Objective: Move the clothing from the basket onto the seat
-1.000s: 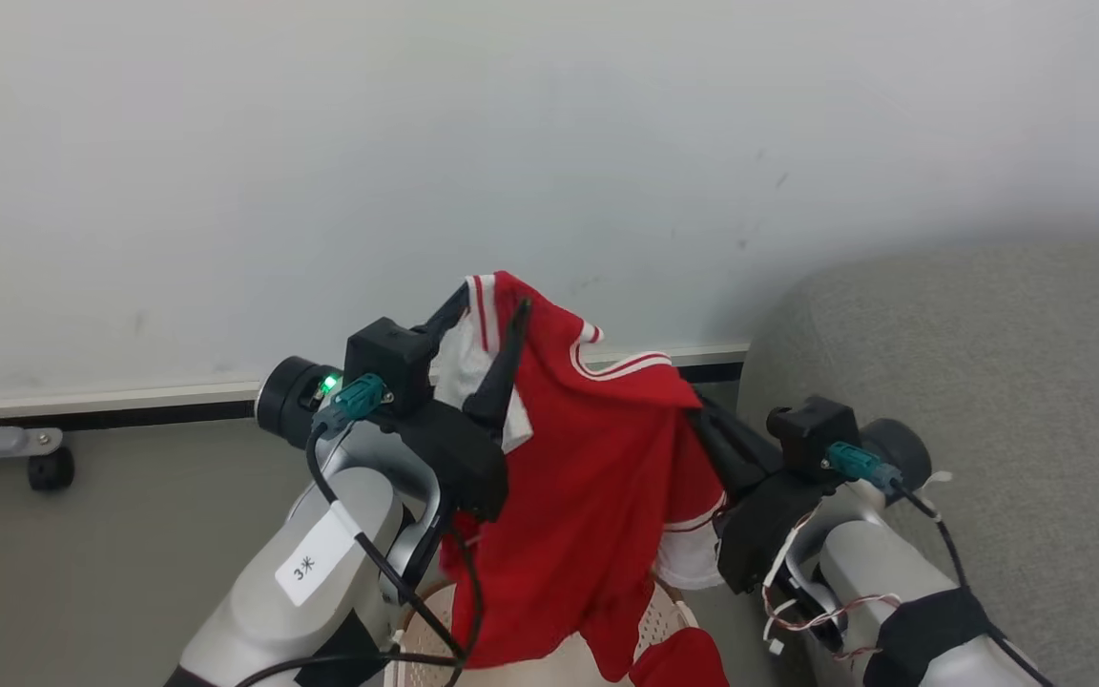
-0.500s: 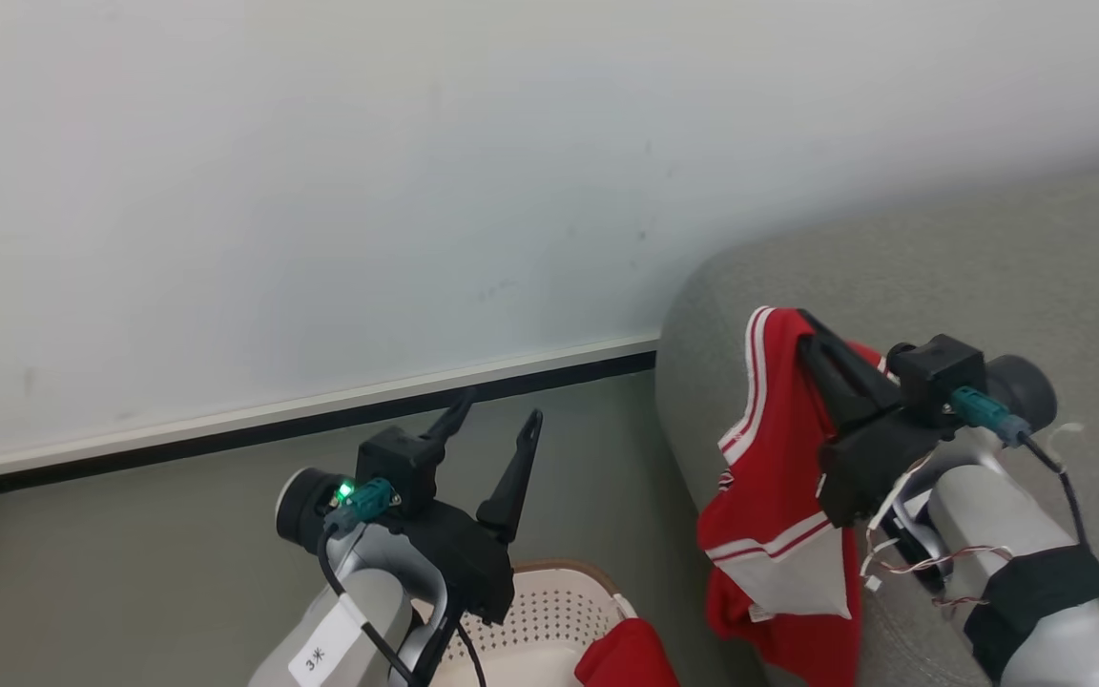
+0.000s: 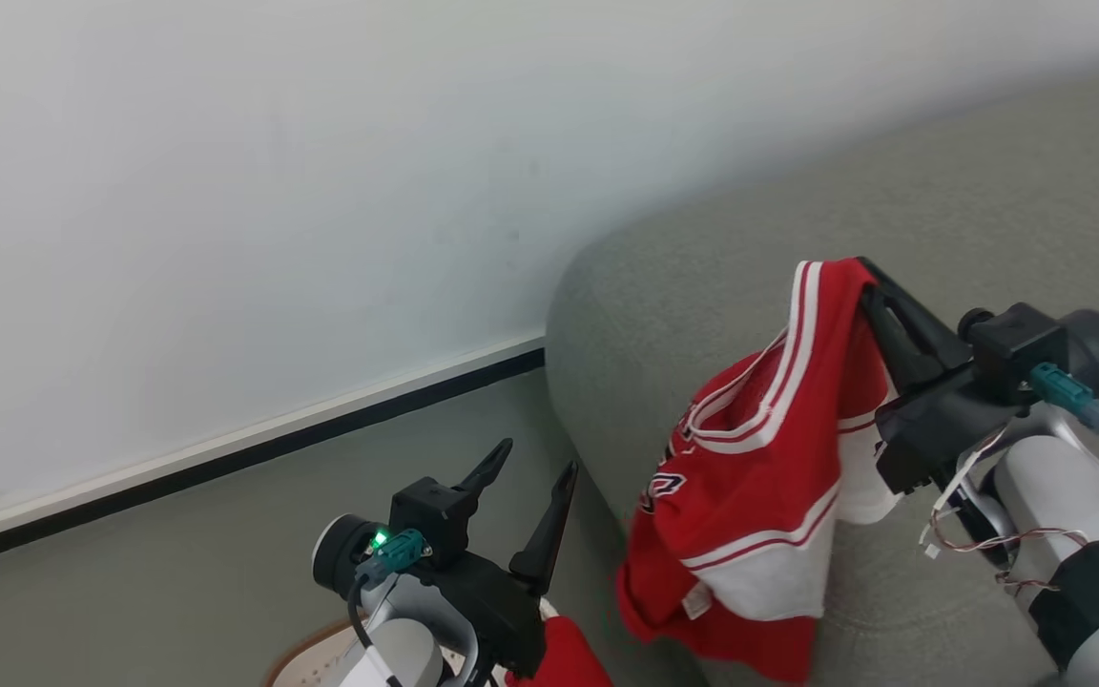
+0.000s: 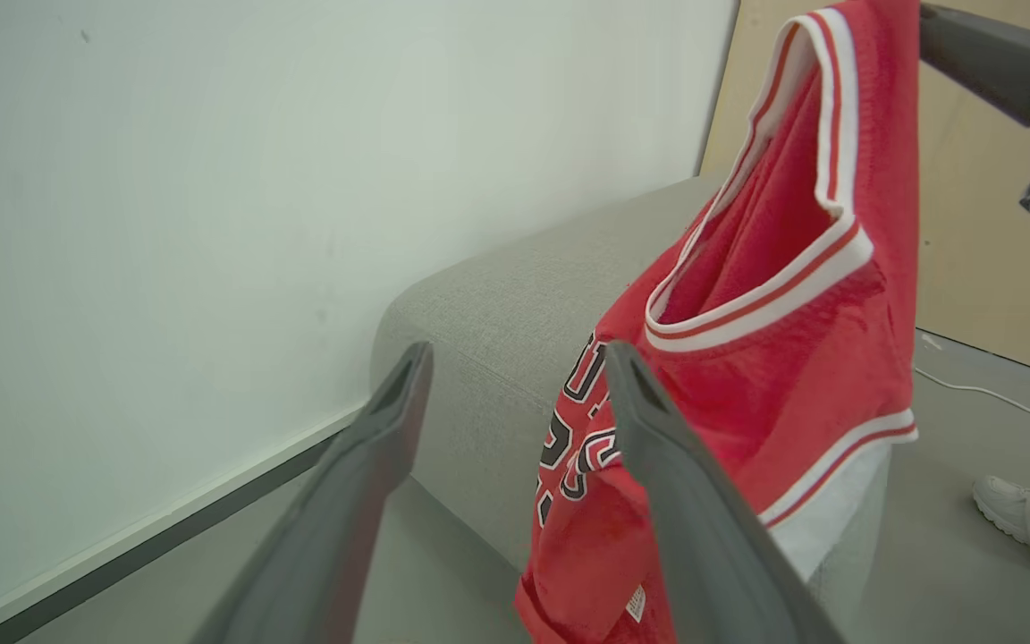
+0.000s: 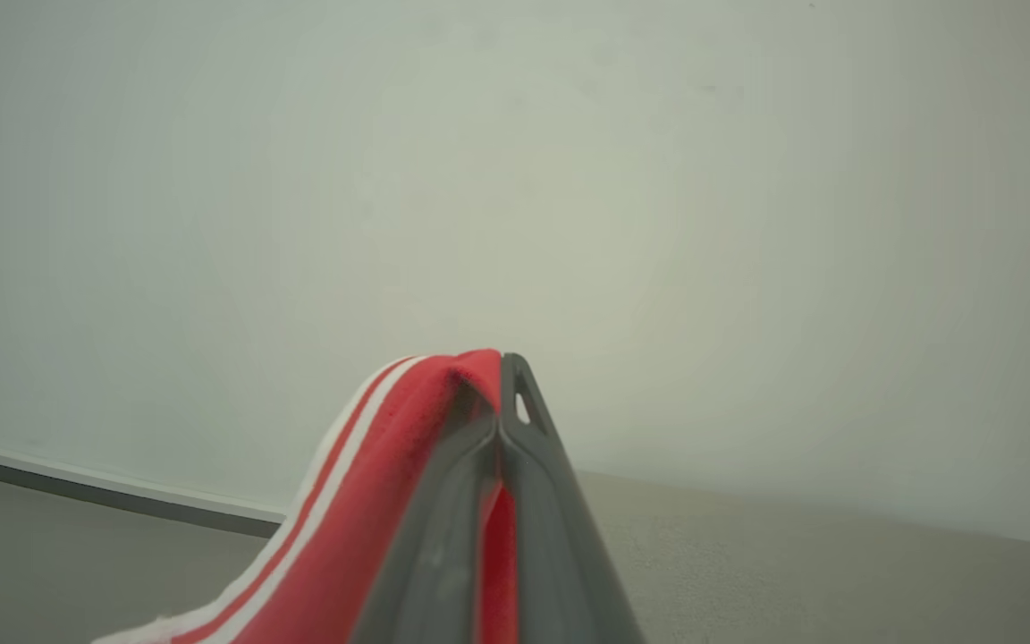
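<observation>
A red jersey with white stripes (image 3: 759,448) hangs from my right gripper (image 3: 862,279), which is shut on its shoulder strap above the grey sofa (image 3: 702,277). The same jersey (image 4: 747,340) dangles over the sofa's rounded end (image 4: 488,304) in the left wrist view, and its strap (image 5: 390,429) lies pinched between the shut fingers (image 5: 515,465) in the right wrist view. My left gripper (image 3: 535,458) stands open and holds nothing, low at the left above the basket's rim (image 3: 297,658). A corner of the second red garment (image 3: 564,654) shows beside the left arm.
A pale wall (image 3: 273,191) with a dark baseboard (image 3: 225,458) runs behind the grey floor (image 3: 177,572). A person's white shoe (image 4: 1011,505) and a cable lie on the floor beyond the sofa, before a tan wall panel (image 4: 980,233).
The head camera has swung right. My right gripper carried the jersey up and over the sofa's end. The left gripper, which let go of it a second ago, stays open.
</observation>
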